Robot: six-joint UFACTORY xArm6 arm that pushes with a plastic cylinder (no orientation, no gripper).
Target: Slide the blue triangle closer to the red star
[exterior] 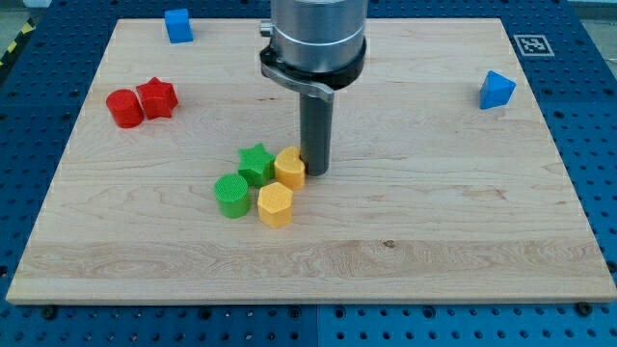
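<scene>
The blue triangle [496,90] sits near the view's right edge of the wooden board [434,222]. The red star [158,97] lies at the view's left, touching a red cylinder [124,108] on its left. My tip [315,172] is down near the board's middle, right beside a yellow block [289,167] on its left. The tip is far from both the blue triangle and the red star.
A green star [255,163], a green cylinder [231,196] and a yellow hexagon [275,204] cluster with the yellow block left of my tip. A blue cube [178,25] sits at the view's top left.
</scene>
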